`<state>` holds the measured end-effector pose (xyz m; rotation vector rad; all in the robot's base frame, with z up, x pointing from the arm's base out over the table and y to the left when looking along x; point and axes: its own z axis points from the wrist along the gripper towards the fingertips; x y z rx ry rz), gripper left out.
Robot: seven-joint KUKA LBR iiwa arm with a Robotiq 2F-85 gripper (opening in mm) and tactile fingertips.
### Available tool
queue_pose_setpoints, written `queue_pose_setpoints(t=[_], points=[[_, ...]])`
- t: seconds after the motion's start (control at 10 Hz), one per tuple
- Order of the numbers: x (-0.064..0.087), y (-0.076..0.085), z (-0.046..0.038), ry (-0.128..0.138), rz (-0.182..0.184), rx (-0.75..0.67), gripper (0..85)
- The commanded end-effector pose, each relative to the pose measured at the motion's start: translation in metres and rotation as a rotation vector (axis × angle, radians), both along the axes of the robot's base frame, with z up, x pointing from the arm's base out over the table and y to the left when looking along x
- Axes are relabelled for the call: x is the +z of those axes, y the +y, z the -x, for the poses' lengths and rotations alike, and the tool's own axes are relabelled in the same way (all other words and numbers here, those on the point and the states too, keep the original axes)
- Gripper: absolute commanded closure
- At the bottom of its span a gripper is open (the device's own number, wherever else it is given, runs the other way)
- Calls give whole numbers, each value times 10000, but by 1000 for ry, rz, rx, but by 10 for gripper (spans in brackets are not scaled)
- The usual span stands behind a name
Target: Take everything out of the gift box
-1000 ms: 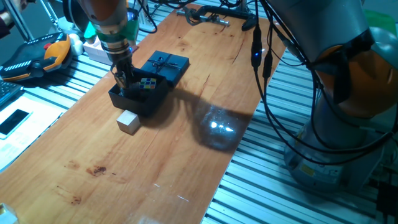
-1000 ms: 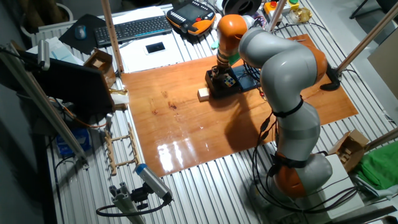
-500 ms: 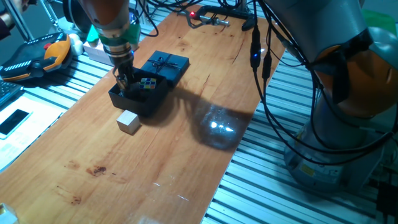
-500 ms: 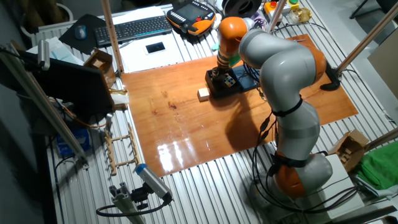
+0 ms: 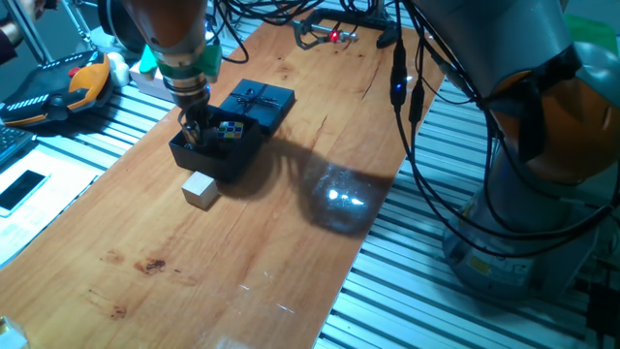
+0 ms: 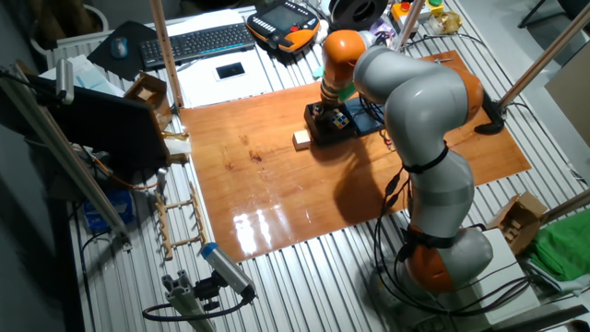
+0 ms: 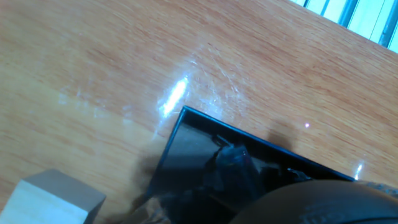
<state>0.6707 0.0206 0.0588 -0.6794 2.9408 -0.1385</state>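
The black gift box [image 5: 221, 150] stands open on the wooden table, and its bowed lid [image 5: 260, 101] lies flat just behind it. The multicoloured puzzle cube [image 5: 231, 129] sits inside the box. The beige cube [image 5: 201, 189] is on the table in front of the box. My gripper [image 5: 193, 127] reaches down into the box's left side, beside the puzzle cube. Its fingertips are dark against the box, so I cannot tell what is between them. The hand view shows the box's corner [image 7: 186, 134] and the beige cube [image 7: 53, 199]. The flat pinkish-grey piece is not visible.
A teach pendant [image 5: 58, 89] and a phone [image 5: 21, 187] lie left of the table. A metal clamp [image 5: 325, 21] sits at the far end. Cables [image 5: 407, 87] hang over the right edge. A keyboard [image 6: 198, 41] is beyond the table.
The arm has moved slightly down over the box, with the fingers still inside it. The cubes, box and lid have not moved.
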Motion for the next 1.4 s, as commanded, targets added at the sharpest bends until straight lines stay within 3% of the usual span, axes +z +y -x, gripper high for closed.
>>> queue_pose_setpoints(t=[0.0,0.1,0.3,0.6,0.7,0.8,1.3], points=[[-10,1,-9,-1,-2,0,317],[-19,-2,-14,4,0,0,367],[7,-6,-23,25,0,-1,550],[63,11,-14,37,0,-2,703],[87,31,-12,45,0,-3,810],[111,45,-6,50,0,-3,843],[340,160,74,74,2,-5,843]])
